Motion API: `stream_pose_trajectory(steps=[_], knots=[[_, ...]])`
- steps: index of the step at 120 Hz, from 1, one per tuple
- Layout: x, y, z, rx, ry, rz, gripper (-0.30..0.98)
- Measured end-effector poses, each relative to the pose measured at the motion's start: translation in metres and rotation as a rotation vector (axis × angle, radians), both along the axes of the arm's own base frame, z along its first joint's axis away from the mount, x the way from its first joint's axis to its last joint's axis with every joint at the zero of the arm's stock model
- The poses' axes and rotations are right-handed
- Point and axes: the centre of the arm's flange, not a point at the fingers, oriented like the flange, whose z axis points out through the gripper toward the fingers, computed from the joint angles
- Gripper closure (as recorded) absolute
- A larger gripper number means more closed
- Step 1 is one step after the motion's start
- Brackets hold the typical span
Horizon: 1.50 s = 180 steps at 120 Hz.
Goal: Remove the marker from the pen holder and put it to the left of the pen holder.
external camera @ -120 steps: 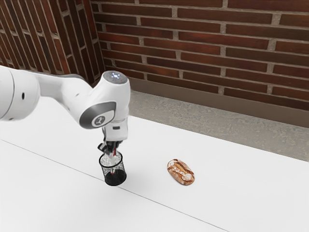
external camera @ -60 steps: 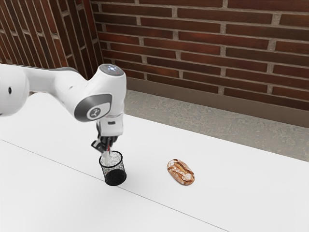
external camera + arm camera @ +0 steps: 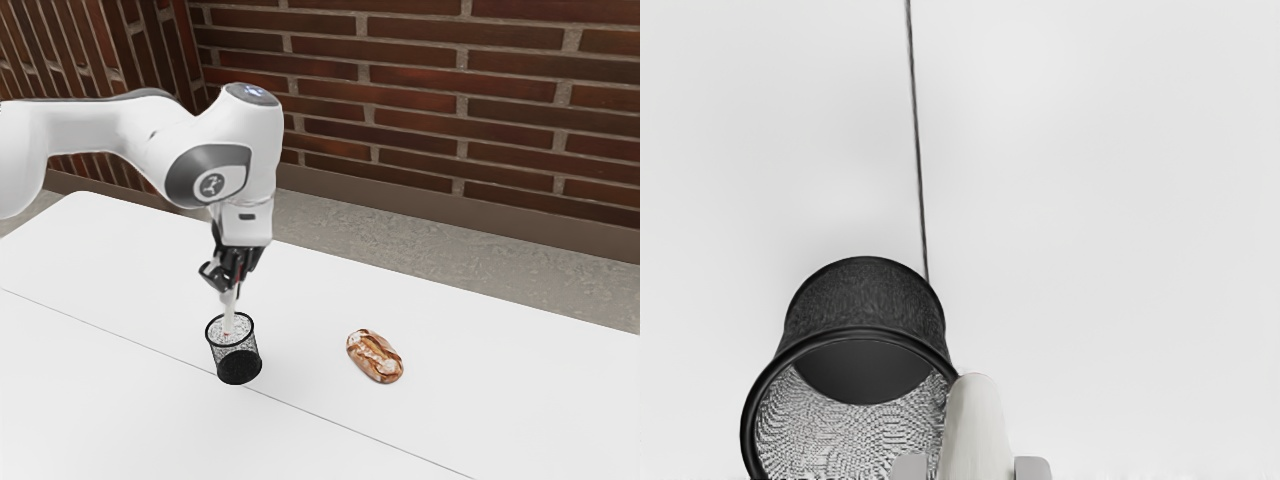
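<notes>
Under round logo [image 3: 212,185], marker [image 3: 229,312] between fingers [image 3: 227,284]

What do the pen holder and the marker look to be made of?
The pen holder looks like black metal mesh, probably painted: its wall shows a fine open weave under a smooth rim. The marker seems smooth white plastic, judging by its even, seamless barrel.

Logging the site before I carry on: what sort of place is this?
Perhaps a mock-up patio or bare workroom: a red-brown brick wall, a rough grey floor and a plain white table.
</notes>
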Motion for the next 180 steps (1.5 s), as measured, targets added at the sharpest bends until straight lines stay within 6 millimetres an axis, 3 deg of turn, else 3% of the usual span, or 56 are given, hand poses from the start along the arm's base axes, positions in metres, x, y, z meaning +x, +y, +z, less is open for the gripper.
stream_pose_trajectory(steps=[13,20,25,37,46,83,111,133,157,180], knots=[[0.007,-0.003,-0.004,0.030,-0.039,-0.031,0.75],[0.017,0.012,-0.011,0.043,-0.067,-0.017,0.75],[0.029,0.044,-0.015,0.048,-0.094,0.034,0.75],[0.049,0.155,-0.019,0.056,-0.181,0.204,0.75],[0.058,0.185,-0.029,0.065,-0.243,0.231,0.74],[0.083,0.204,-0.075,0.090,-0.403,0.175,0.75],[0.077,0.210,-0.102,0.089,-0.417,0.164,0.75],[0.072,0.212,-0.112,0.085,-0.416,0.163,0.75],[0.067,0.217,-0.117,0.084,-0.403,0.169,0.33],[0.070,0.207,-0.115,0.078,-0.407,0.153,0.13]])
